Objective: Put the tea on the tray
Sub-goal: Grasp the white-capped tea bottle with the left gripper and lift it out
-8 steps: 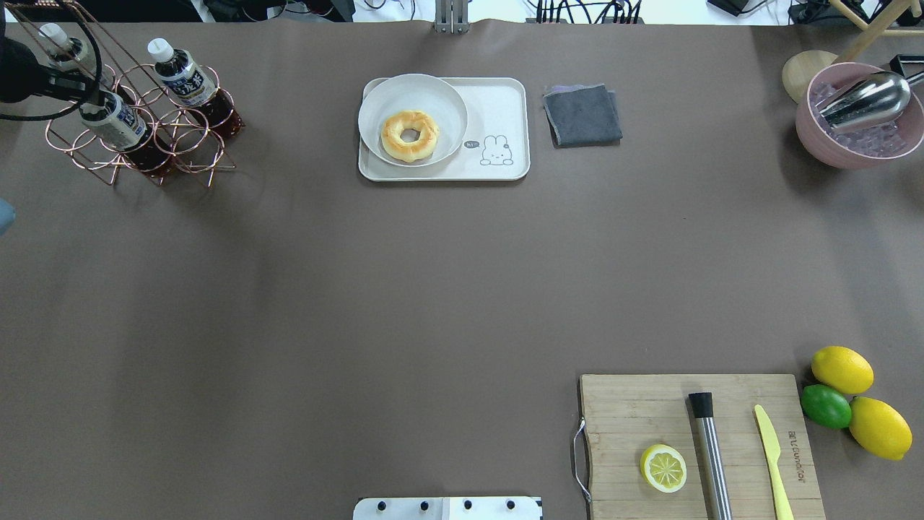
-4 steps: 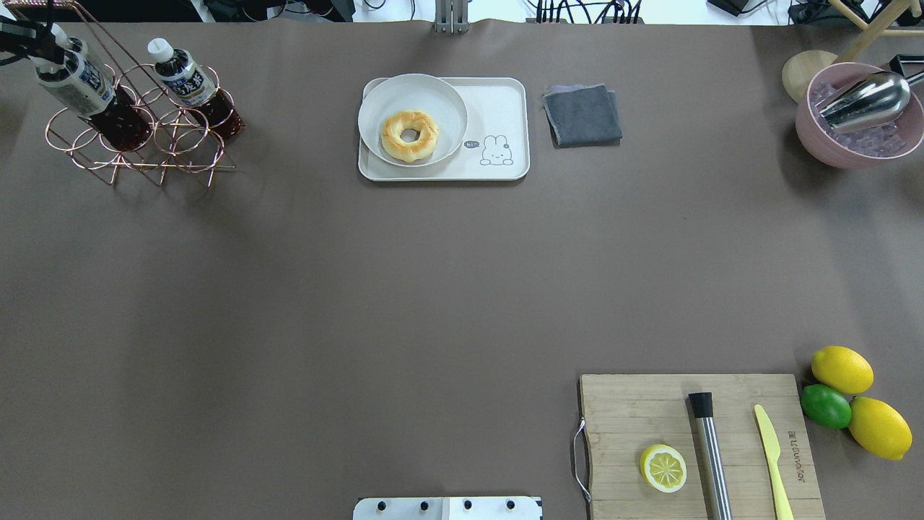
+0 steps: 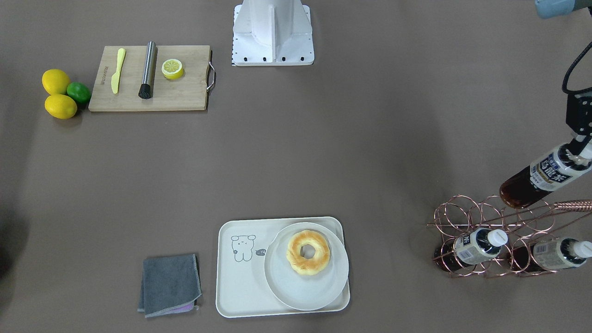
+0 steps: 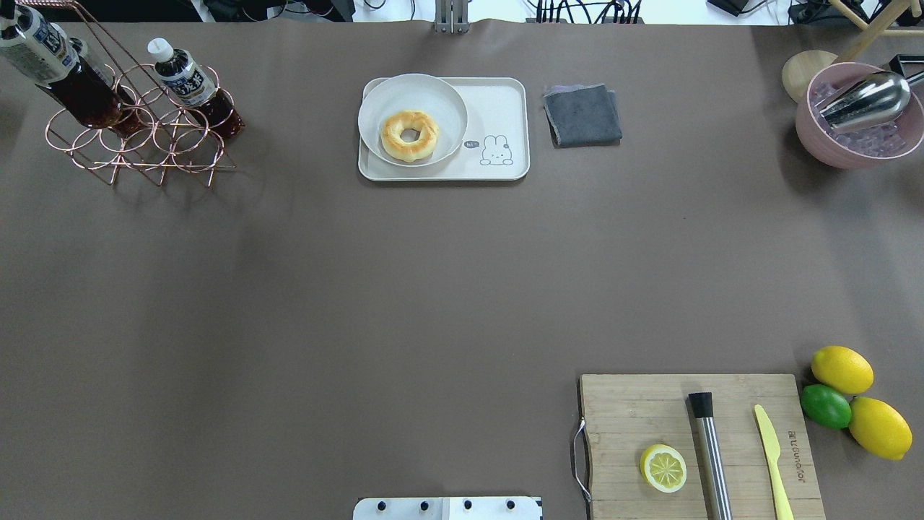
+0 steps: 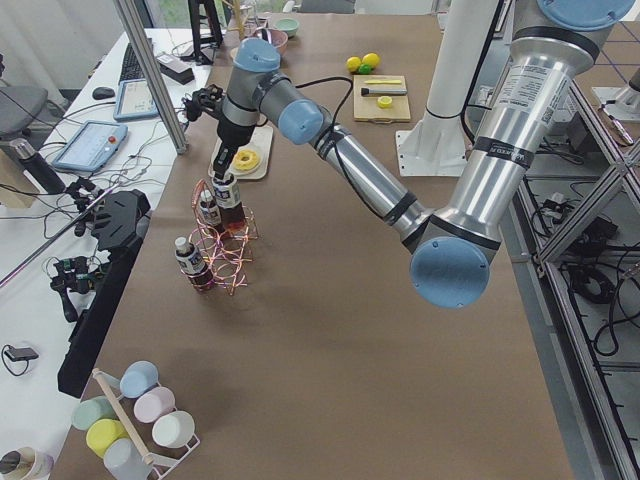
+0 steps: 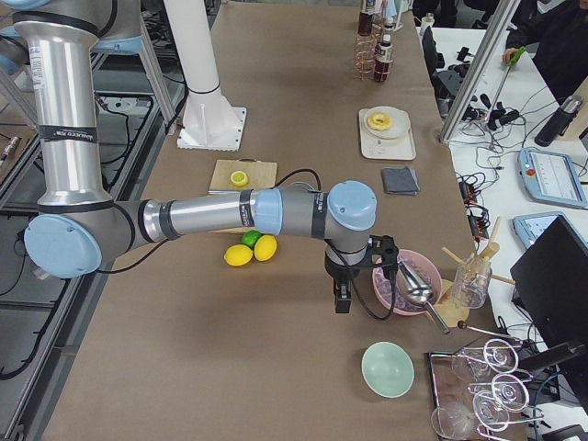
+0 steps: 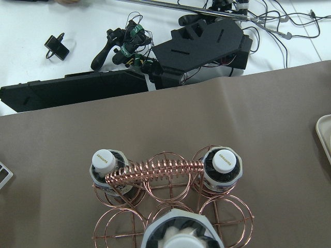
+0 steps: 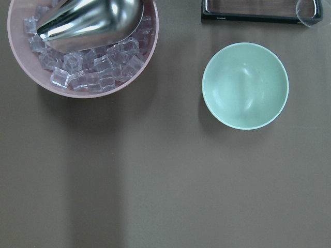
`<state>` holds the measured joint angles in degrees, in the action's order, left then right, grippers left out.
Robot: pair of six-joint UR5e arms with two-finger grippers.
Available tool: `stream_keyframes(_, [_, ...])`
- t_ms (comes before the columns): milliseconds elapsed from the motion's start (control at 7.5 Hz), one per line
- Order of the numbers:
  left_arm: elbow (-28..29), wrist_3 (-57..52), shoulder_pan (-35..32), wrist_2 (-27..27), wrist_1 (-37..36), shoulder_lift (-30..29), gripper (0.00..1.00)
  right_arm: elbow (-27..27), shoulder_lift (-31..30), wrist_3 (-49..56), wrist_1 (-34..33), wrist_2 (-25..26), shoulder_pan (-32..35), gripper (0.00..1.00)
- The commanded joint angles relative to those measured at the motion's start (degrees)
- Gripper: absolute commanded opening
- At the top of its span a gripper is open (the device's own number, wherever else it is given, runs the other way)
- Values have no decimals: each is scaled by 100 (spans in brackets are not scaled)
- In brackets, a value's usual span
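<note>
The left gripper (image 3: 582,147), closed on the tea (image 3: 545,173), should lift it clear above the rack (image 3: 571,205) before travelling sideways.

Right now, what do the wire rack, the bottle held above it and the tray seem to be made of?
The wire rack looks like metal with a shiny copper-coloured finish: thin bent rings that glint. The tea bottle seems clear plastic; the dark drink shows through. The tray looks like matte cream plastic, smooth with a moulded rim.
</note>
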<state>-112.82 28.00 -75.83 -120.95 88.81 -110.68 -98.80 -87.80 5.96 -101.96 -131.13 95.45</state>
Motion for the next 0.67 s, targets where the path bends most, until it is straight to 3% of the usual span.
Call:
stream_keyframes(0, [-905, 1147, 765, 97, -478, -24, 0, 28, 0, 1, -8, 0, -8, 100])
stream_keyframes(133, [-1205, 1816, 1337, 420, -566, -41, 0, 36, 0, 1, 1, 9, -8, 100])
stream_keyframes(267, [-1364, 2414, 2030, 928, -1167, -346, 0, 45, 0, 1, 1, 18, 0, 100])
stream_keyframes(400, [-1375, 2751, 2533, 1333, -2034, -1158, 0, 54, 0, 1, -8, 9, 0, 100])
stream_keyframes(533, [-1322, 3303, 3008, 1616, -2356, -1575, 0, 63, 0, 1, 1, 26, 0, 100])
